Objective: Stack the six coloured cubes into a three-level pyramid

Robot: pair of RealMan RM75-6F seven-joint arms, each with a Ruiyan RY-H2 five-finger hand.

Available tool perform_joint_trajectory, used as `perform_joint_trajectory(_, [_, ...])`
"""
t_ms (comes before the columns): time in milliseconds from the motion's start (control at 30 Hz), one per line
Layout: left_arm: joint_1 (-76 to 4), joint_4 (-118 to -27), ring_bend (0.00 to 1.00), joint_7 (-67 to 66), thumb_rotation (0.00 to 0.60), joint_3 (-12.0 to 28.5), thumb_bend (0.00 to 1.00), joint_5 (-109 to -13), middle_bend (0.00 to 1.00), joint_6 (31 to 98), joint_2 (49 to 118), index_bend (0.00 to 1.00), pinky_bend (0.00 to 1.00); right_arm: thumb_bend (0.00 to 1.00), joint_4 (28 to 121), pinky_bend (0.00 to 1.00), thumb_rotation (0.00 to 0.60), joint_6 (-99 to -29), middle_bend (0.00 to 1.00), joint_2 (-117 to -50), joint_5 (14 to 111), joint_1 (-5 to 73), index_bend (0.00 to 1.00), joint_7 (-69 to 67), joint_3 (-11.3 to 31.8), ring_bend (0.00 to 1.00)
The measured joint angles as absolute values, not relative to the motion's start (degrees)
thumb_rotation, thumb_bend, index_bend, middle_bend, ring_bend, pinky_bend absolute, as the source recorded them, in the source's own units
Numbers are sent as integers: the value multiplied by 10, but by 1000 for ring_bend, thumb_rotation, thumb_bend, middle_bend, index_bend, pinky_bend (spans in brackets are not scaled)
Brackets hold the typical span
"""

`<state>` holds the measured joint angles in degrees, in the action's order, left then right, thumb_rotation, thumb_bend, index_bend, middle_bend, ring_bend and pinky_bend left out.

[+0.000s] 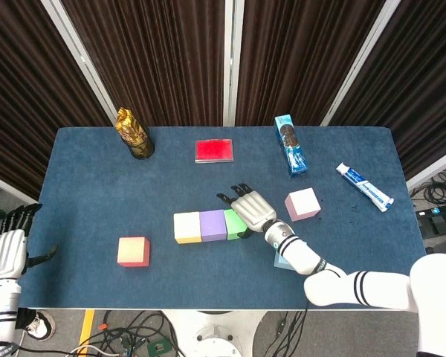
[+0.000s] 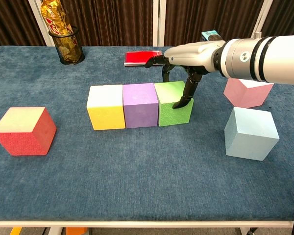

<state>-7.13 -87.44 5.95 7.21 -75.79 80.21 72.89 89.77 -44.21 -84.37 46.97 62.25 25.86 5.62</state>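
Note:
Yellow cube (image 2: pixel 106 107), purple cube (image 2: pixel 140 105) and green cube (image 2: pixel 172 104) stand touching in a row on the blue table (image 2: pixel 137 171). My right hand (image 2: pixel 183 61) reaches over the green cube (image 1: pixel 234 223), fingertips (image 2: pixel 185 95) on its right face and far edge. Right of the row, the pink cube (image 2: pixel 247 90) lies tilted behind the light blue cube (image 2: pixel 250 133). A red cube (image 2: pixel 23 130) sits alone at the left. In the head view my right hand (image 1: pixel 251 210) covers the green cube's right side. My left hand (image 1: pixel 7 249) hangs off the table's left edge, holding nothing.
A black mesh cup with a gold packet (image 1: pixel 134 134) stands at the back left. A flat red box (image 1: pixel 214 150) lies at the back middle, a blue biscuit box (image 1: pixel 290 145) and a toothpaste tube (image 1: pixel 364 186) at the back right.

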Motion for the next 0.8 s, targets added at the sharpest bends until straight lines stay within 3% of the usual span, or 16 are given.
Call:
perform_joint_trajectory(133, [-71,-876,0,59,600,72,221,-757,85,802,728,111,38,101,894,0,600,-437,189,-844,466,624,0,258,57,0])
perform_joint_trajectory(533, [-71,-876,0,57,600,72,221,-757,85,801,729,111,38,71,900,0,600,-432,83,-836,457,624,0,256,53,0])
perform_joint_trajectory(800, [-73,-878,0,56,600,74,221,-760,85,803,728,111,37,26,937,0,600,-449,59,-805,487,602,0,219,61,0])
